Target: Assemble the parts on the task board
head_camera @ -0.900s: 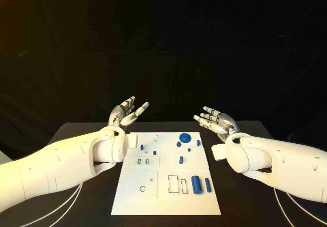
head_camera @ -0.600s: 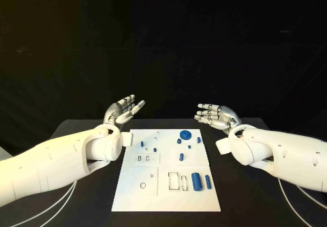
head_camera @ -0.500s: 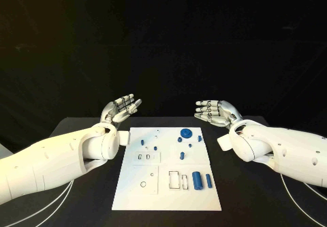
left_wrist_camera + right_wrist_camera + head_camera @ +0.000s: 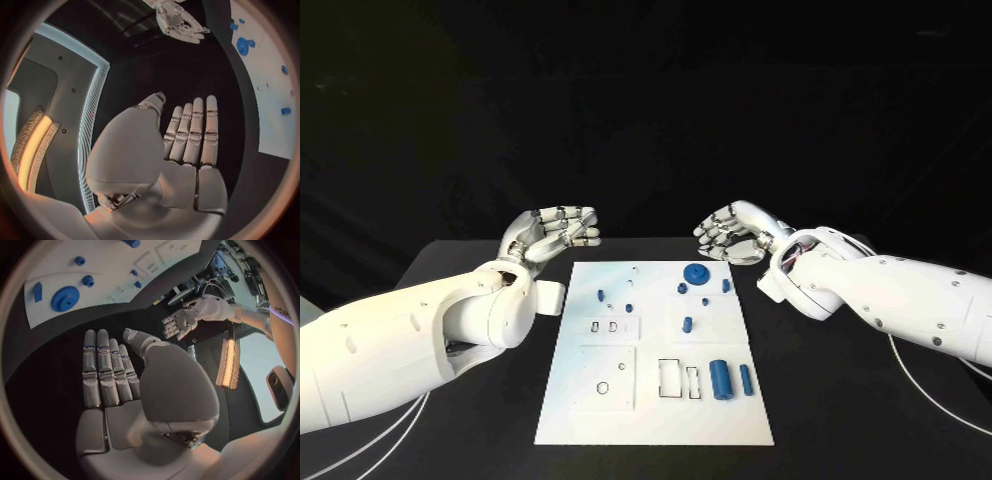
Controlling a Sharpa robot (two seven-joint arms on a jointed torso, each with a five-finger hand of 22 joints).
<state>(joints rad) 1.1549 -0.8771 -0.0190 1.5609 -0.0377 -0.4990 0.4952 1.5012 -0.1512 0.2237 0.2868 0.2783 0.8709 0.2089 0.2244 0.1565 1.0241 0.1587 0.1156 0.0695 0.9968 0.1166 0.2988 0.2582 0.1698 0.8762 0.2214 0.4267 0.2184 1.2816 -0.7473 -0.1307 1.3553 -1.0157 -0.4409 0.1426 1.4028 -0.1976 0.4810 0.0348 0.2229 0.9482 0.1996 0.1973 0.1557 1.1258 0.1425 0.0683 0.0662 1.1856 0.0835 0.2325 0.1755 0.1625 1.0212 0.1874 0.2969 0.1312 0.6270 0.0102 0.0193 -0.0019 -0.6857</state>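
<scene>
Both hands are hovering empty beyond the board, nothing picked up yet.

The flat white rectangular task board (image 4: pixel 653 400) is lying in the middle of the black bench (image 4: pixel 834 400), its small blue plastic parts (image 4: pixel 720 380) sitting loose on it, the large round blue disc (image 4: pixel 694 272) near the far edge. The silver left hand (image 4: pixel 554 232) and silver right hand (image 4: pixel 733 232) are flanking that far edge, apart from everything, likely readying to reach in. Since the earlier frame the right hand is turning inward and lowering, fingers straight and together in the wrist views, holding nothing.
</scene>
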